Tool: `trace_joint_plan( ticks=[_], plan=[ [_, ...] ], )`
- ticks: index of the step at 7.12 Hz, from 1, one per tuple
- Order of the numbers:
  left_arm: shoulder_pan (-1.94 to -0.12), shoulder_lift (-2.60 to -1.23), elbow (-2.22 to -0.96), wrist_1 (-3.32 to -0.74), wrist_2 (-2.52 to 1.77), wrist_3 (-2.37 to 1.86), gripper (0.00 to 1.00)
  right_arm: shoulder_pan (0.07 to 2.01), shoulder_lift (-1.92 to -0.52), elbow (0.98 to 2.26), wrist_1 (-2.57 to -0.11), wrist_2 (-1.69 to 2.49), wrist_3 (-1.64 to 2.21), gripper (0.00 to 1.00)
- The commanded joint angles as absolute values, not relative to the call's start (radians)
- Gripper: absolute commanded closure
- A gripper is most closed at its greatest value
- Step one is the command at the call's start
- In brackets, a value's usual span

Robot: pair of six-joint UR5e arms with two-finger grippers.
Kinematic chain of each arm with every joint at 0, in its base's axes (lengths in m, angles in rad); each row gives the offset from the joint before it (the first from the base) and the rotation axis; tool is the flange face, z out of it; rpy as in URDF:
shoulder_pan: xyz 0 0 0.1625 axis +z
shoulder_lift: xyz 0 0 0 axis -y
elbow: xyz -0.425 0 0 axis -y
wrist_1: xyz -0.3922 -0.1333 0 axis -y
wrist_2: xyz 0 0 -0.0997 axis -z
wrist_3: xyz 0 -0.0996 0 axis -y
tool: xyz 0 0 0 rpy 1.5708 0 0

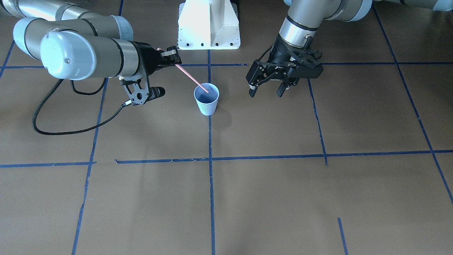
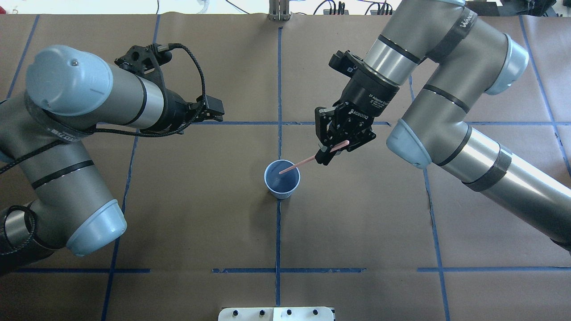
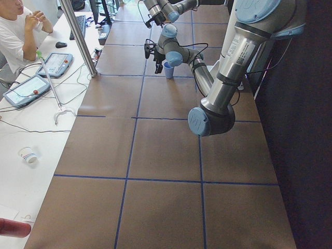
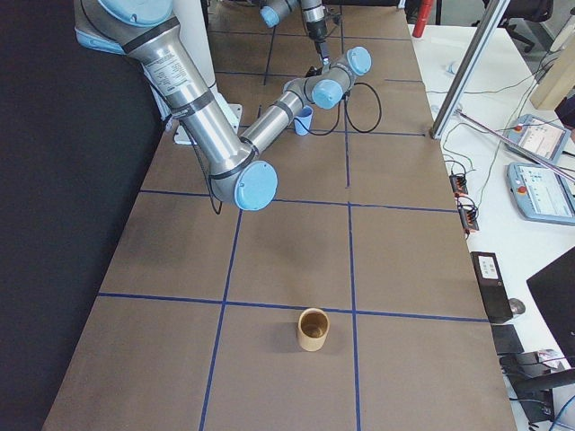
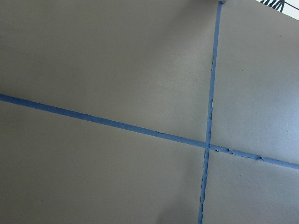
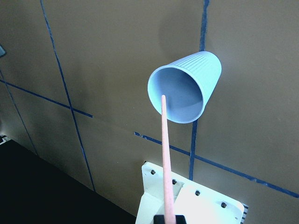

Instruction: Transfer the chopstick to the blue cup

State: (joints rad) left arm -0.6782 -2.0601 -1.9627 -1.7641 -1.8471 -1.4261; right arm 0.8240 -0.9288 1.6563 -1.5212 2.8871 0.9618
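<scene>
chopstick (image 2: 308,160) pinched near its upper end by right jaws, tilted, tip at the blue cup (image 2: 281,194) mouth; cup upright on surface (image 2: 178,200). left jaws spread, empty. Stick looks light, stiff, thin, likely slick; may pivot. End grip suits drop-in.

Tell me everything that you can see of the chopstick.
The chopstick is one thin, straight, pinkish-red stick, smooth and plain; its material cannot be told. The right gripper is shut on it near its upper end, and a short stub sticks out past the grip. From there it slants down, and its lower tip is over the mouth of the blue cup, at or just inside the rim. Whether the tip touches the cup cannot be told. Nothing else touches it.
</scene>
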Motion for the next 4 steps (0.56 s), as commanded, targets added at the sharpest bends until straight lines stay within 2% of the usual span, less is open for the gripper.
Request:
trace_joint_plan(
  ticks=[1,2,4],
  plan=[
    [-0.675,-2.06,-1.957,-1.764,-1.847,-1.427,0.0,0.773,-0.92,1.617,-1.517,2.805,0.963,0.75],
    [-0.673,-2.06,-1.95,-1.766,-1.847,-1.427,0.0,0.762,-0.899,1.602,-1.516,2.771,0.965,0.01],
    [-0.673,-2.06,-1.95,-1.767,-1.847,-1.425,0.0,0.767,-0.902,1.638,-1.511,2.752,1.017,0.0]
  ],
)
